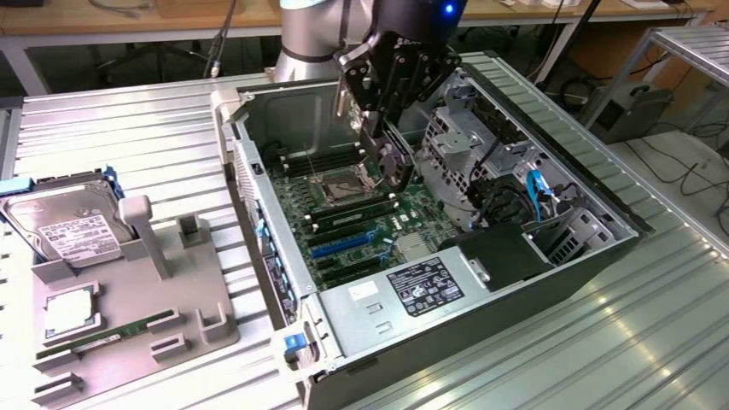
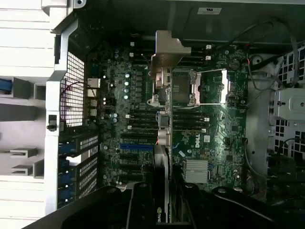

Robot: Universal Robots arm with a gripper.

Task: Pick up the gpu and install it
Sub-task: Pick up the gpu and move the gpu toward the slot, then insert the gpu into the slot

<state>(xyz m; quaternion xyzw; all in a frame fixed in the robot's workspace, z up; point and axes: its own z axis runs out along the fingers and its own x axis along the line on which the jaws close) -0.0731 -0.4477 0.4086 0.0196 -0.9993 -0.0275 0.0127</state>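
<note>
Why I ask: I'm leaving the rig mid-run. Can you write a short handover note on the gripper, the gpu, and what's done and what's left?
Gripper: shut on the gpu, held over the open computer case.
Gpu: in the air above the motherboard, metal bracket end toward the case's plain side wall; it looks clear of the board.
Done: pickup.
Left: the install. The card is not seated, and the blue slot is empty.

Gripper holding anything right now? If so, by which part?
Yes: the slim black rectangular gpu card with a silver metal bracket. The jaws clamp its upper edge, the bracket end is free, and it hangs above the green motherboard.
</note>
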